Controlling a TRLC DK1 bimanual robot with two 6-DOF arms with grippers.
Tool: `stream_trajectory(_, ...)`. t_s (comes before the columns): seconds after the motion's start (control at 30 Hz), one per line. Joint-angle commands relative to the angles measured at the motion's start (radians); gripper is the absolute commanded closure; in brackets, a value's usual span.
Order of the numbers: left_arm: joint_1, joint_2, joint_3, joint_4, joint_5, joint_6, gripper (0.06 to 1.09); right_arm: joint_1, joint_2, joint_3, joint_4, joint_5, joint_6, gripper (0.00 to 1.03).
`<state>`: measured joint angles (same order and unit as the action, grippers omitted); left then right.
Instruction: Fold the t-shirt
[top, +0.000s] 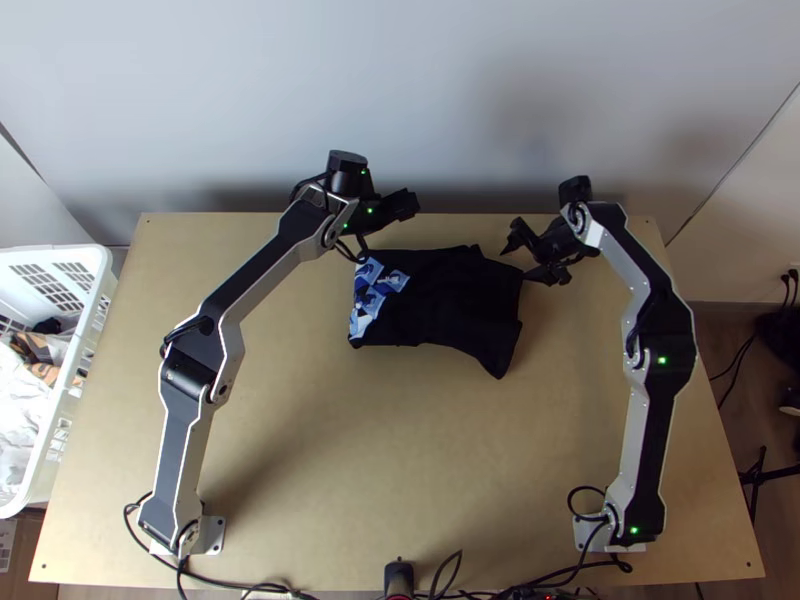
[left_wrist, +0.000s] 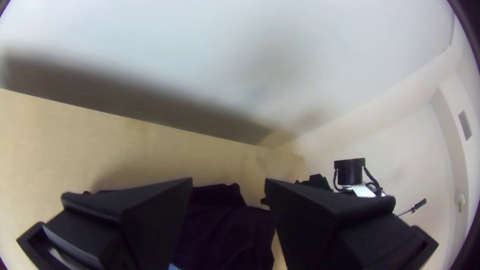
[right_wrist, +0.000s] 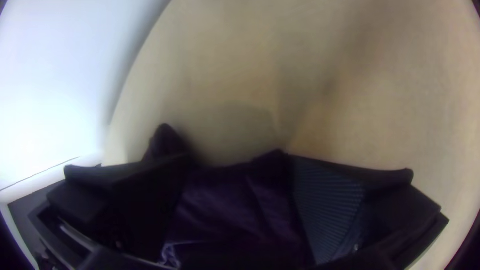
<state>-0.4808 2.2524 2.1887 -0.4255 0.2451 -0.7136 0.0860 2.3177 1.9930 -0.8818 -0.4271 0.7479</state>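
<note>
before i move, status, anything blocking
Left black pincer open; right black pincer open. Black, blue-printed t-shirt unheld on light wooden table. Right pincer crowds its edge.

Soft light falls on the table (top: 400, 450); along its far edge the wall (top: 450, 80) carries diffuse shadows. Beside the table, the right wrist view shows near-white glare. Both wrist views darken at the corners; the right bows the table's edge.

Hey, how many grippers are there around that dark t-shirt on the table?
2. The left gripper is near the table's far edge, by the t-shirt's blue-patterned end, fingers open; the right gripper is at the opposite end, also open.
</note>
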Motion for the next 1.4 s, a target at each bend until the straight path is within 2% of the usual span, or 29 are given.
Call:
stream_trajectory(0.0, 0.002, 0.001, 0.000, 0.001, 0.000, 0.000, 0.36, 0.011, 0.069, 0.073, -0.108, -0.002, 0.025, 0.71)
stream_trajectory(0.03, 0.002, 0.001, 0.000, 0.001, 0.000, 0.000, 0.36, 0.011, 0.071, 0.073, -0.111, -0.002, 0.041, 0.88)
stream_trajectory(0.23, 0.002, 0.003, 0.000, 0.001, 0.000, -0.001, 0.36, 0.038, 0.043, 0.096, -0.125, -0.002, 0.061, 0.95)
stream_trajectory(0.57, -0.002, 0.006, 0.000, 0.004, 0.000, -0.004, 0.36, 0.083, 0.072, 0.297, -0.069, 0.014, 0.134, 0.99)
stream_trajectory(0.97, 0.007, 0.004, 0.000, -0.002, 0.000, -0.004, 0.36, 0.077, 0.137, 0.354, 0.061, 0.079, 0.202, 1.00)
stream_trajectory(1.07, 0.007, 0.004, 0.000, -0.002, 0.000, -0.006, 0.36, 0.075, 0.154, 0.343, 0.058, 0.085, 0.208, 1.00)
stream_trajectory(1.2, 0.007, 0.004, 0.000, -0.001, 0.000, -0.006, 0.36, 0.077, 0.164, 0.323, -0.025, 0.091, 0.192, 1.00)
stream_trajectory(1.27, 0.007, 0.004, 0.000, -0.001, 0.000, -0.006, 0.36, 0.075, 0.166, 0.319, -0.083, 0.091, 0.177, 0.94)
stream_trajectory(1.3, 0.007, 0.004, 0.000, -0.001, 0.000, -0.006, 0.36, 0.074, 0.166, 0.317, -0.108, 0.091, 0.165, 0.82)
stream_trajectory(1.37, 0.007, 0.004, 0.002, -0.001, 0.000, -0.006, 0.36, 0.074, 0.163, 0.316, -0.146, 0.090, 0.108, 0.35)
